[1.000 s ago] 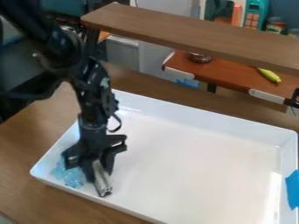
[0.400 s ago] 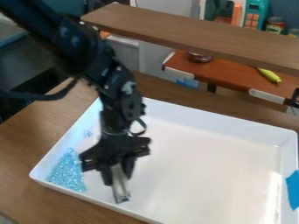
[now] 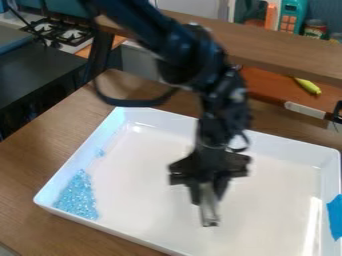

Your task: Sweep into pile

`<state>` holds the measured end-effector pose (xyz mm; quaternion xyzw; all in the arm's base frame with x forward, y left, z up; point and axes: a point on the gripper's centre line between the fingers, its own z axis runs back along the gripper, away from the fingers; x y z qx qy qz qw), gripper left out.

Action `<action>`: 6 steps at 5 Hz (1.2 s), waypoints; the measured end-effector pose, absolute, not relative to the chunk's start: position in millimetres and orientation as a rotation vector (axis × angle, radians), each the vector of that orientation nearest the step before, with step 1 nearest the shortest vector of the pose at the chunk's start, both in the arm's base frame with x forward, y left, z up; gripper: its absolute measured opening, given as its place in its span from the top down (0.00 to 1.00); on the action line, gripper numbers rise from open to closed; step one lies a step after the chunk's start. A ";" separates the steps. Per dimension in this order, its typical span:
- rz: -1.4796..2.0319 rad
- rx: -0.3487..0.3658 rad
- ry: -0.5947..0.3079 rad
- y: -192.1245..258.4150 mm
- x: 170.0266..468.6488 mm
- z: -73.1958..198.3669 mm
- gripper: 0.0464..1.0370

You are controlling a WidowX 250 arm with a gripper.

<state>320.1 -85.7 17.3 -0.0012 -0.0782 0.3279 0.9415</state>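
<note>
Near the middle of the white tray (image 3: 150, 237), the black gripper (image 3: 208, 192) hangs down, shut on a grey bar-like tool (image 3: 209, 211) that points toward the front. Light blue granules (image 3: 77, 198) lie heaped in the tray's front left corner, against the left wall. A small separate patch of blue granules (image 3: 100, 152) sits farther back along that wall. The gripper and tool are well to the right of the granules, apart from them.
The tray's raised walls surround the gripper. A wooden shelf (image 3: 280, 44) crosses above the far side, with a red-brown surface (image 3: 260, 85) behind, holding a yellow object (image 3: 308, 85). Blue tape (image 3: 335, 216) is on the right wall. A stove (image 3: 60, 33) stands back left.
From the granules at the left, the arm has moved right to mid-tray with the tool still held. The heap and the small patch behind it have come into view.
</note>
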 end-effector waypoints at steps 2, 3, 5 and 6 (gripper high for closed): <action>0.589 0.031 -0.134 -145.7 346.5 21.4 0.66; 0.536 0.072 -0.135 -154.8 352.3 7.3 0.62; 0.402 0.091 -0.178 -174.9 358.0 -8.4 0.05; 0.345 0.015 -0.203 -159.3 350.8 27.9 0.03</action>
